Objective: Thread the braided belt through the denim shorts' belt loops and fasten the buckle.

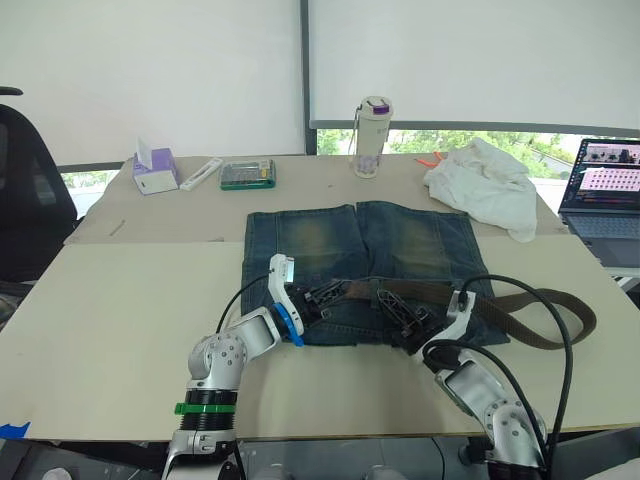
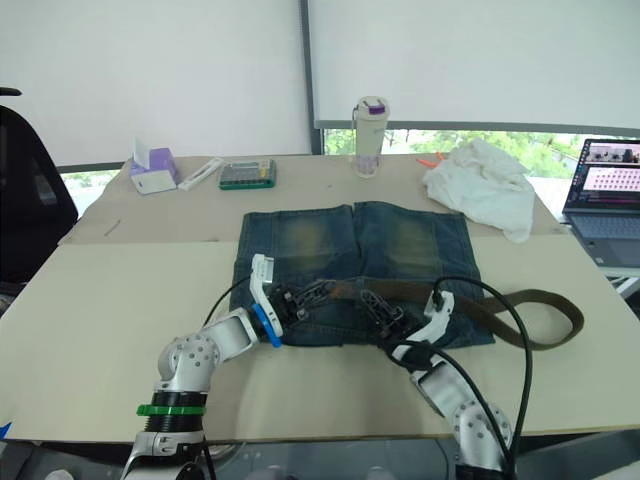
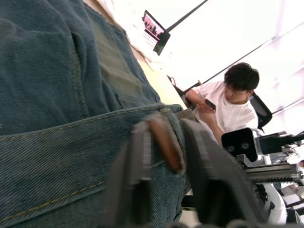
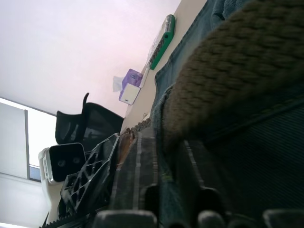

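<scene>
1. Closest to me, my left gripper [image 1: 322, 300] is clamped on the leather-tipped end of the dark brown braided belt [image 1: 520, 315] right at the waistband; the left wrist view shows the brown tip pinched between the black fingers.
2. My right gripper [image 1: 405, 318] sits at the waistband mid-way along, with denim and woven strap running between its fingers, so I read it as slightly open around belt and waistband together.
3. Belt lies along the waistband of the faded blue denim shorts [image 1: 360, 250], its long tail looping off over the table to my right. Buckle and loops I can't make out.
4. Handling call: the braid is floppy, light and grippy, so it'll buckle if pushed; I'd pull by the stiffer tip.
5. Denim is thick and limp and will bunch.
6. Further out: crumpled white cloth [image 1: 485, 185], open laptop [image 1: 605, 200].
</scene>
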Robot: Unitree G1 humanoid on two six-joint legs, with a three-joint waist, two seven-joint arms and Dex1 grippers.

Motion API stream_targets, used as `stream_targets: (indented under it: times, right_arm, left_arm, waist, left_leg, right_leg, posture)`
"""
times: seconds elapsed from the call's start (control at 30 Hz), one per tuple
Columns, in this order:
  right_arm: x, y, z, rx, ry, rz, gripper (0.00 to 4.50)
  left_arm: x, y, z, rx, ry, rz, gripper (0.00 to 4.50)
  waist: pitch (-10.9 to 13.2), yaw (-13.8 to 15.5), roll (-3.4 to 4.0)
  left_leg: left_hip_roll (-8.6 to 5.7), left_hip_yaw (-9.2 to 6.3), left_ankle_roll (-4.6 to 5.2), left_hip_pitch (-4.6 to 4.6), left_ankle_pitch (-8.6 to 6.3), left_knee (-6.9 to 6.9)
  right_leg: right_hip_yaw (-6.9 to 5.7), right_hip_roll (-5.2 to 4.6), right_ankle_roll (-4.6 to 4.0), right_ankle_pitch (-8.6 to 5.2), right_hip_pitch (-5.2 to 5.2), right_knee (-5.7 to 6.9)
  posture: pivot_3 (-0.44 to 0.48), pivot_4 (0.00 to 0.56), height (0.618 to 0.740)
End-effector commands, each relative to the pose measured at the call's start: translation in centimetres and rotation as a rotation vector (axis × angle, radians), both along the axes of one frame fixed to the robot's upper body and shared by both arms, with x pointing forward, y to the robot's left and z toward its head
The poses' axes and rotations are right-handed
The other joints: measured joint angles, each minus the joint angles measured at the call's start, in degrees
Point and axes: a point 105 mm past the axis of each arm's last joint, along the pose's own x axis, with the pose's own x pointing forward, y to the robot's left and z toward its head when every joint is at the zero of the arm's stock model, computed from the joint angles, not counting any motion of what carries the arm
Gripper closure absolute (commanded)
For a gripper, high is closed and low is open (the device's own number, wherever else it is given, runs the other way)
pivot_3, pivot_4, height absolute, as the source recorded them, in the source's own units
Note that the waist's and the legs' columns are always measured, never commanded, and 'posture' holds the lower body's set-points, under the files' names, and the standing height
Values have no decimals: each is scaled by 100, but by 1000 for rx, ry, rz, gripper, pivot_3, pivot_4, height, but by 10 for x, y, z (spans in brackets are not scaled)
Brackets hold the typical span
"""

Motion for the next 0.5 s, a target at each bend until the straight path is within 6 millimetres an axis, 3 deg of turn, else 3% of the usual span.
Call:
stream_targets:
  times: [0.03,0.17,0.37,0.5]
  right_arm:
    - [-3,-10,17,-45,-86,-24,2101]
    - [-5,-47,6,-177,-64,-124,725]
    - [-13,-66,-1,-230,-41,-149,725]
    - [-14,-71,1,-228,-45,-157,725]
  left_arm:
    - [7,14,5,44,-46,81,4500]
    - [18,56,-15,231,8,229,4500]
    - [23,105,-21,392,3,369,4500]
    - [32,139,-9,390,-21,516,4500]
  waist:
    - [0,0,0]
    - [0,-3,-1]
    - [1,-10,-2]
    - [2,-6,-3]
  left_leg:
    - [0,0,0,0,0,0]
    - [0,0,0,2,0,0]
    - [2,0,0,7,0,-2]
    - [3,0,-1,7,0,-2]
  right_leg:
    - [0,0,0,0,0,0]
    - [0,0,0,0,0,0]
    - [3,0,0,0,0,4]
    - [4,-4,0,0,1,2]
  posture:
    - [0,150,740]
    - [0,150,740]
    - [0,150,740]
    - [0,150,740]
